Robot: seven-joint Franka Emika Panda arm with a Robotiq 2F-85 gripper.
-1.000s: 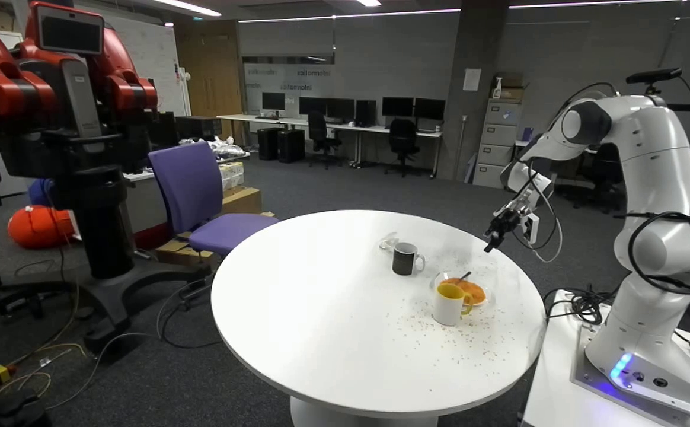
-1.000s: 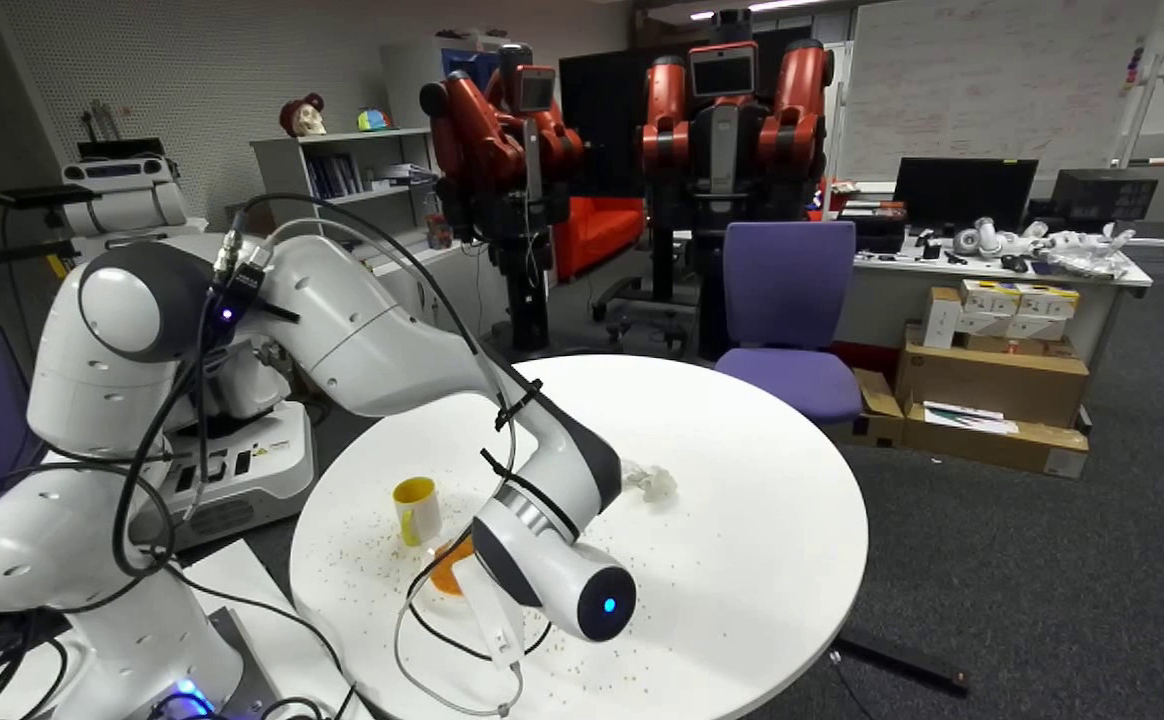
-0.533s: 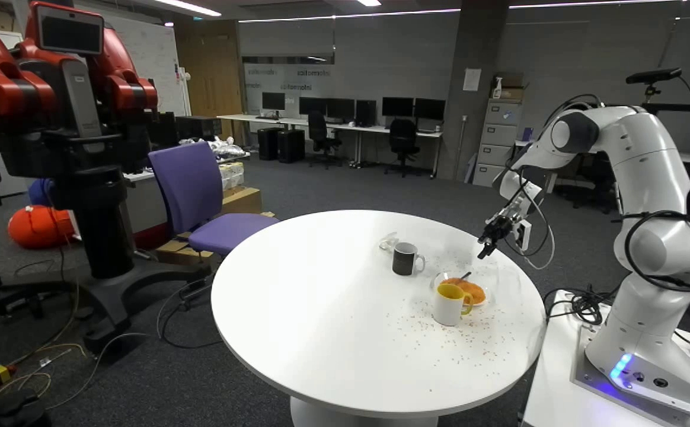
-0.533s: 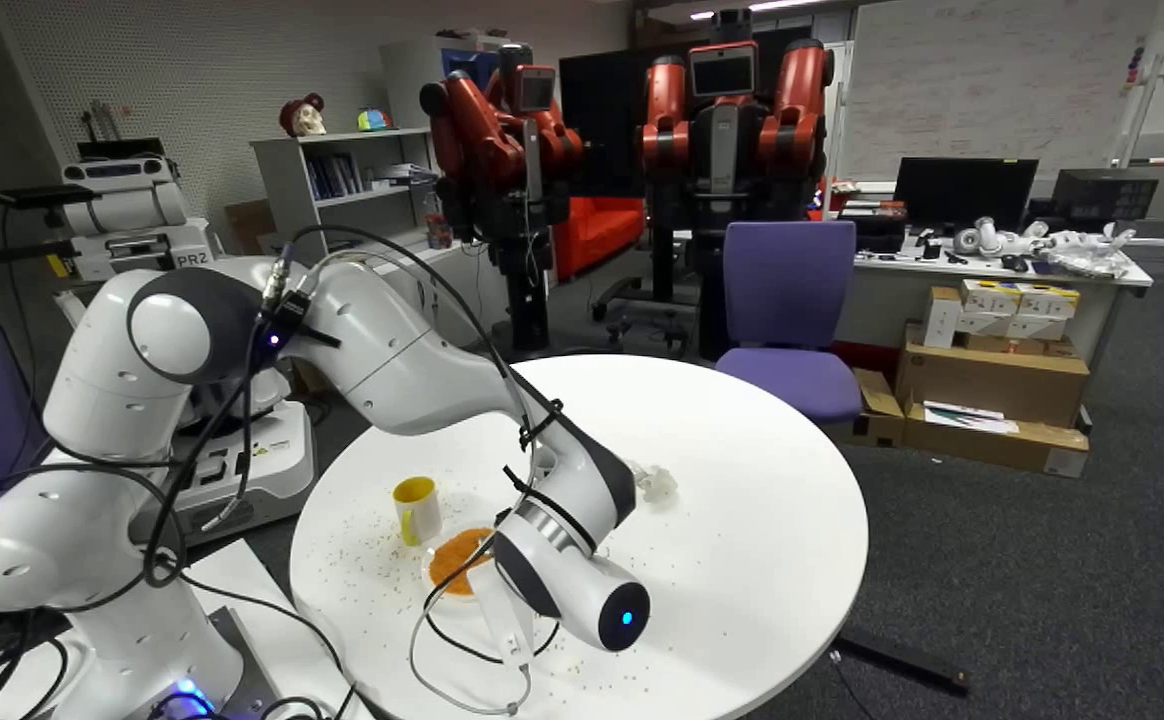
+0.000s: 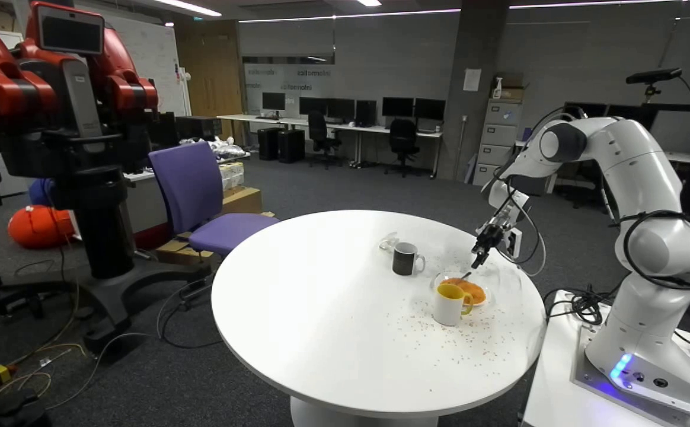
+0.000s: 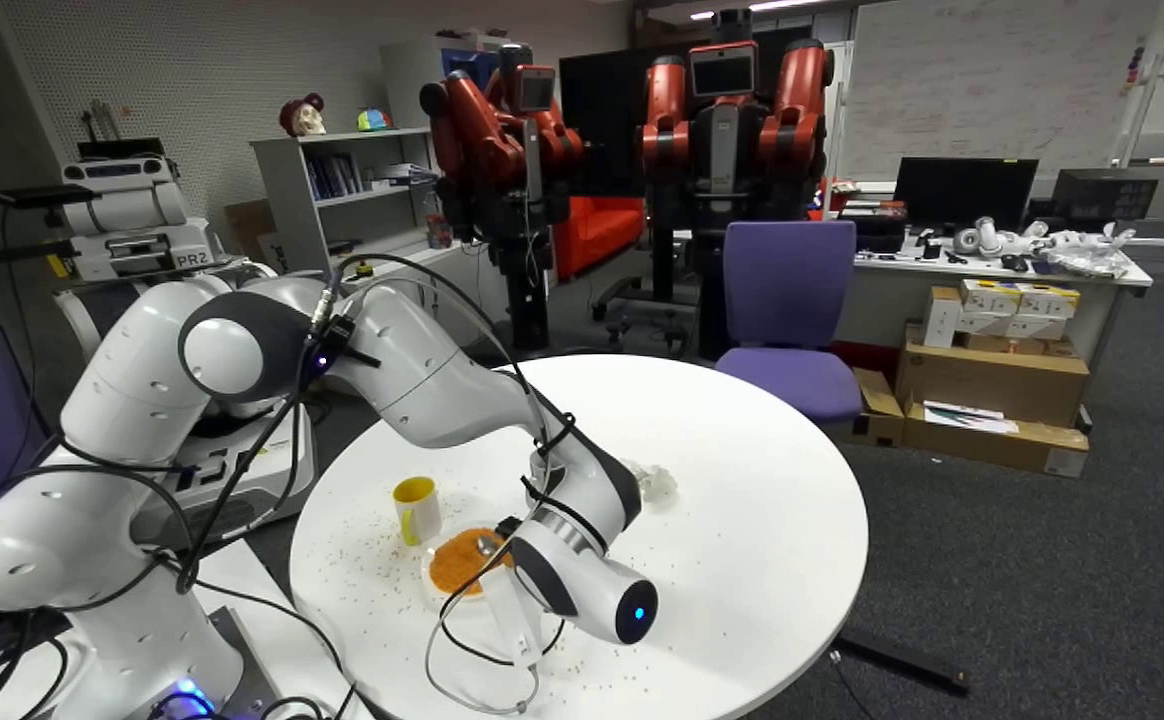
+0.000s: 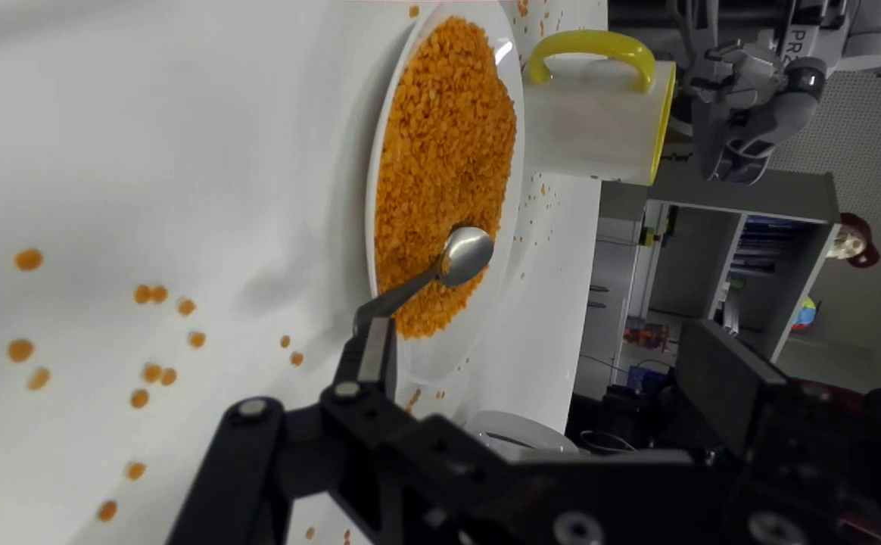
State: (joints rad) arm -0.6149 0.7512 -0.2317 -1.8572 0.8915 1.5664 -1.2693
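Note:
My gripper (image 7: 539, 333) is open with nothing between its fingers, its jaws wide apart. In an exterior view the gripper (image 5: 475, 265) hangs low over the table beside the white plate (image 5: 434, 284). The plate holds a heap of orange lentils (image 7: 448, 136). A metal spoon (image 7: 467, 256) lies with its bowl on the lentils and its handle over the rim. One finger (image 7: 374, 352) hides the handle's end; whether they touch I cannot tell. A white mug (image 7: 588, 125) with yellow inside and handle stands beyond the plate. In an exterior view the fingers are mostly hidden behind the arm.
Spilled lentils (image 5: 440, 329) are scattered around the plate. A dark grey mug (image 5: 403, 260) and crumpled clear plastic (image 5: 389, 241) stand farther off on the round white table (image 5: 321, 314). A purple chair (image 6: 790, 290) is near the table's edge. Cables (image 6: 472, 650) loop below the wrist.
Over the last second my gripper has come down and moved in closer to the plate and spoon handle. Its jaws have stayed wide apart. The mugs, plate and spoon have not moved.

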